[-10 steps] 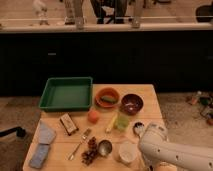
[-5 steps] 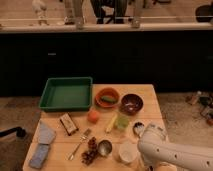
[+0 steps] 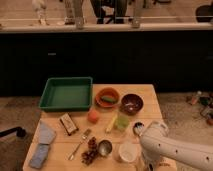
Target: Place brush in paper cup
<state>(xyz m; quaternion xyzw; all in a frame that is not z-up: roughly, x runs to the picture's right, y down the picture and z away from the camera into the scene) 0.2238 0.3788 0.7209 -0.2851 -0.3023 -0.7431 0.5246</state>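
So the brush (image 3: 138,127) was lying on the table (image 3: 150,95), near the right edge, just right of the yellow-green cup (image 3: 121,121) and in front of the brown bowl (image 3: 132,103). Only its round head showed; the handle ran under the white arm (image 3: 170,148), which covered the table's front right corner. The paper cup (image 3: 127,151) stood upright near the front edge, between the metal cup (image 3: 104,147) and the arm, close to the brush head but not touching it. The gripper itself wasn't visible; it was somewhere past the arm at the bottom right, with the fingers released. Other stuff on there: green tray (image 3: 66,93) back left, orange bowl (image 3: 107,97), fork (image 3: 80,142), grapes (image 3: 90,152), blue cloth (image 3: 42,145).
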